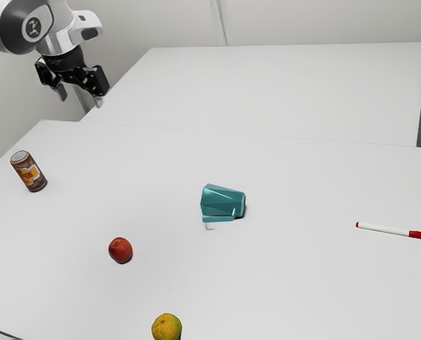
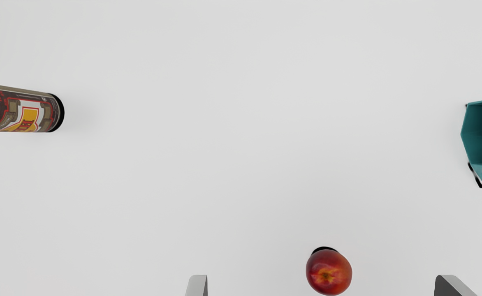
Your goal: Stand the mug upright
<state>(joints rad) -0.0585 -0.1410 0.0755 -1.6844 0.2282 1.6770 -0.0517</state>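
On the white table (image 1: 302, 290), taking twelve o'clock as the exterior view's top and the mug as the clock's centre, the black gripper (image 1: 81, 98) hangs raised at ten o'clock, fingers spread wide with nothing held between them.

The mug (image 1: 223, 203) lies on its side near the middle of the exterior view. It is glossy teal, with flat facets and a six-sided rim. Its open mouth faces nine o'clock, showing a darker teal inside, and its base points toward three. The angular handle, pierced by a round hole near the rim, lies on the six o'clock side.

The brown, red and yellow can (image 1: 28, 171) stands at nine o'clock. The white marker (image 1: 387, 229) with red ends lies at three, the red peach (image 1: 120, 250) at eight and the yellow-green fruit (image 1: 167, 326) at seven.
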